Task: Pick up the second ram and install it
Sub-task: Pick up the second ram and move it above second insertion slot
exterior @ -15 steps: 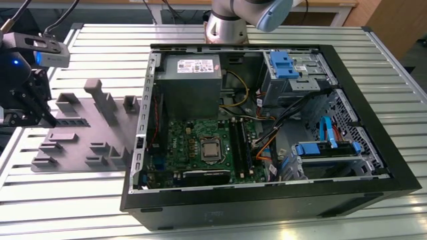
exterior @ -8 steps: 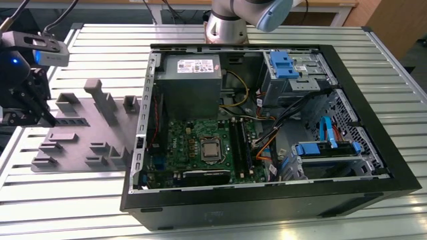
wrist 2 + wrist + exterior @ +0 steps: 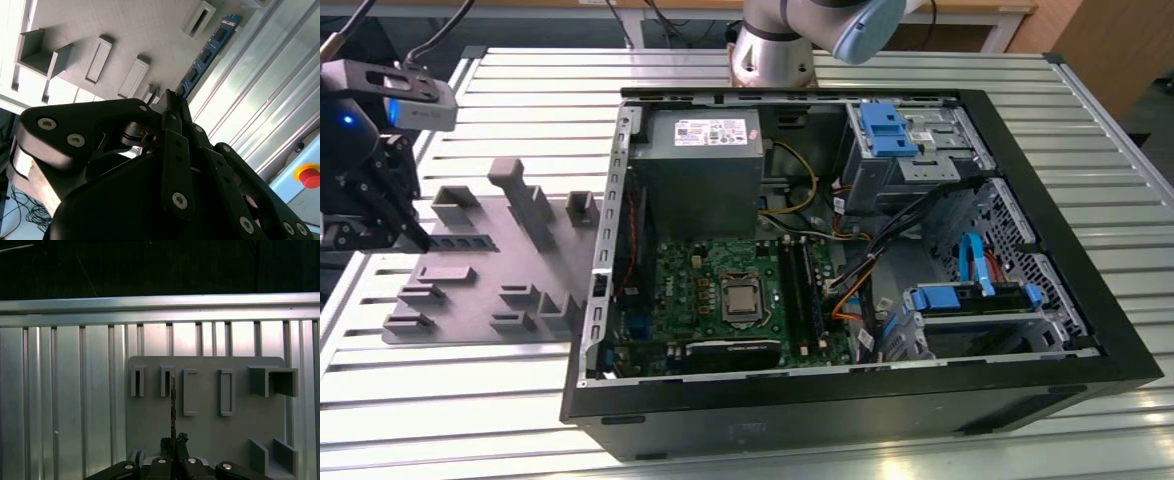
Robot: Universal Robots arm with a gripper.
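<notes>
1. Black gripper (image 3: 170, 97) fingers, closest to the lens in both wrist views, are clamped on one end of the second ram (image 3: 207, 50), a thin blue stick with black chips.
2. It juts out from the fingertips over the gray tray (image 3: 200, 435), near its slotted upright blocks; whether it touches the tray cannot be told.
3. That tray lies on the slatted metal table (image 3: 520, 70), just beside the open computer case (image 3: 1087, 330) on the exterior view's right.
</notes>
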